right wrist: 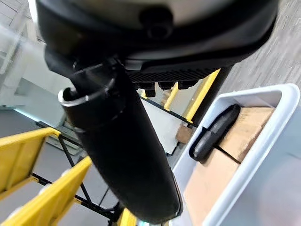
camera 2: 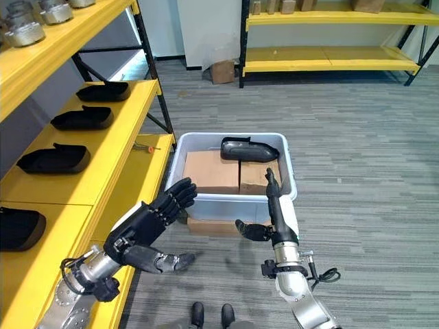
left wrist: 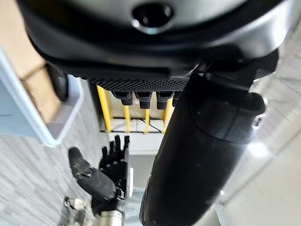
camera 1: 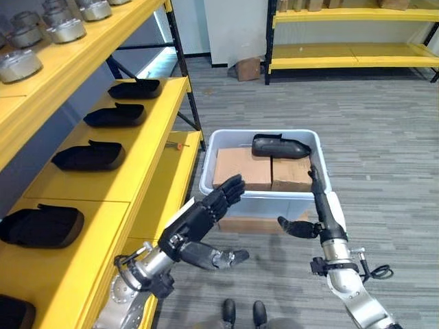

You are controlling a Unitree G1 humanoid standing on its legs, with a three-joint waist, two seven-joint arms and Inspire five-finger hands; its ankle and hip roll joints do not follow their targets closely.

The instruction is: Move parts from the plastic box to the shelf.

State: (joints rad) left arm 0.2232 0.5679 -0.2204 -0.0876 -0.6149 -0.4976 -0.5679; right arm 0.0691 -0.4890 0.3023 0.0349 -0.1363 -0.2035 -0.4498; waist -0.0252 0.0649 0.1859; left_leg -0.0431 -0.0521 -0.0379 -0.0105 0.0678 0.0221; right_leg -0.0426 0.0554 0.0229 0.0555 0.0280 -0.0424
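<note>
On a cardboard box on the grey carpeted floor ahead of me sits the plastic box (camera 1: 263, 200), pale and smooth-walled with rounded corners. One black part (camera 1: 280, 146) lies inside it at the far rim, long and glossy, resting on two flat brown cardboard blocks (camera 1: 264, 170). I can read no writing on any of them. My left hand (camera 1: 203, 218) hangs just short of the box's near left corner, fingers straight and spread, holding nothing. My right hand (camera 1: 317, 205) stands edge-on by the near right corner, fingers straight and pointing up at the rim, thumb out, also empty. To my left the yellow shelf (camera 1: 140, 147) carries a row of matching black parts (camera 1: 89, 156), with bare board along its front edge. Round metal cans (camera 1: 41, 38) sit on the tier above.
</note>
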